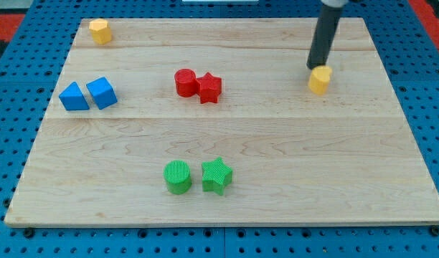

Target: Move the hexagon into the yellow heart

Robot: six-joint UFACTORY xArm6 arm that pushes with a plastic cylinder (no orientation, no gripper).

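A yellow block that looks like a heart [319, 79] sits at the view's upper right of the wooden board [277, 158]. My tip [317, 68] stands just above it in the view, touching or nearly touching its top edge. Another yellow block, which looks like the hexagon [100, 31], lies far away in the board's top left corner. The dark rod rises from the tip out of the view's top.
A red cylinder [185, 82] and a red star [209, 88] touch each other at upper centre. A blue triangle [74, 97] and a blue cube [102, 92] sit at the left. A green cylinder [178, 177] and a green star [217, 175] sit at lower centre.
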